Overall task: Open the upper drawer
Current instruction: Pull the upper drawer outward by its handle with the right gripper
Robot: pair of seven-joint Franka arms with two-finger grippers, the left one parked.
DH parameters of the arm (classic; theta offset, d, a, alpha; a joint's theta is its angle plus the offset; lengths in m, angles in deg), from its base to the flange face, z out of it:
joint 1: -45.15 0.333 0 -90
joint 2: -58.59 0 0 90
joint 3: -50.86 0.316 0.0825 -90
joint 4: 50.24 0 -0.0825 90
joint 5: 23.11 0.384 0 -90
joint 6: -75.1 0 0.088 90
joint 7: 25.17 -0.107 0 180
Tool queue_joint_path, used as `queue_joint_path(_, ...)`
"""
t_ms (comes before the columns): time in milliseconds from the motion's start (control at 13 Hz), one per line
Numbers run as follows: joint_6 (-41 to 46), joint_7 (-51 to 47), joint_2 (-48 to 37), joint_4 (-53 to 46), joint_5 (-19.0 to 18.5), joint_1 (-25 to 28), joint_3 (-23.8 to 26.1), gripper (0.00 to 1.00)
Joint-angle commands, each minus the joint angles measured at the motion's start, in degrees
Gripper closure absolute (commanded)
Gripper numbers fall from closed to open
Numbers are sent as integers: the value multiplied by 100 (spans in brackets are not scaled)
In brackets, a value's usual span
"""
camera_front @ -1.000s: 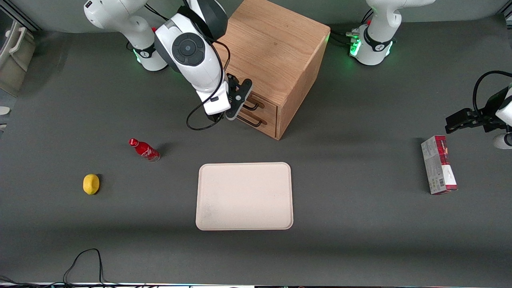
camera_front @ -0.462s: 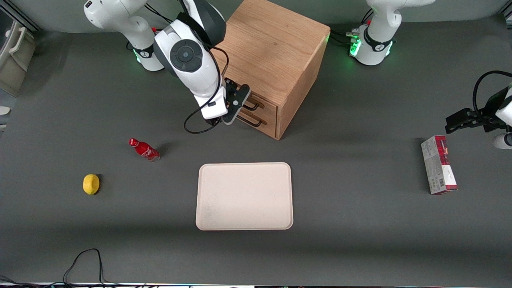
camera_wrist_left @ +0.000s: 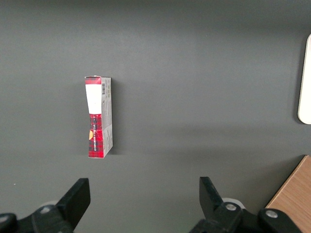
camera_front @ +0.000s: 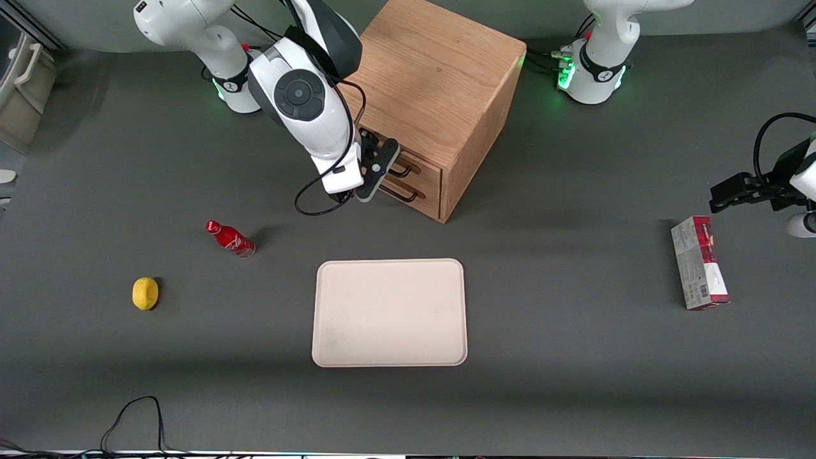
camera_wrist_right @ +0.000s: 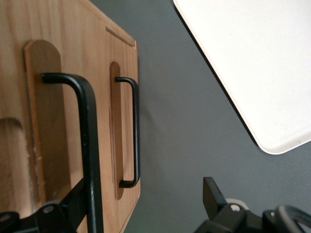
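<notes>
Oak upper drawer (camera_front: 413, 167) sits closed; the spread claw (camera_front: 375, 171) straddles its handle (camera_wrist_right: 87, 145), pull pending.

Light is even and soft from above; the cabinet (camera_front: 440, 95) throws a faint shadow on the table (camera_front: 574, 357). Green glow shows at the arm bases. The gripper (camera_front: 375, 173) sits at the cabinet's drawer front.

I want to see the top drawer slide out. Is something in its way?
Nothing visible is. The pincer is open right at the upper drawer, one finger beside its black handle. The table in front of the drawer is bare; the tray lies nearer the camera.
</notes>
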Motion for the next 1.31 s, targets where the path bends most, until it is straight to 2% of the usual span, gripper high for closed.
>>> queue_joint_path(0, -169, 126, 136, 0, 76, 1, -64, 0)
queue_joint_path(615, -107, 300, 294, -386, 67, -86, -319, 0)
queue_joint_path(1231, -98, 687, 742, -974, 59, -604, -345, 0)
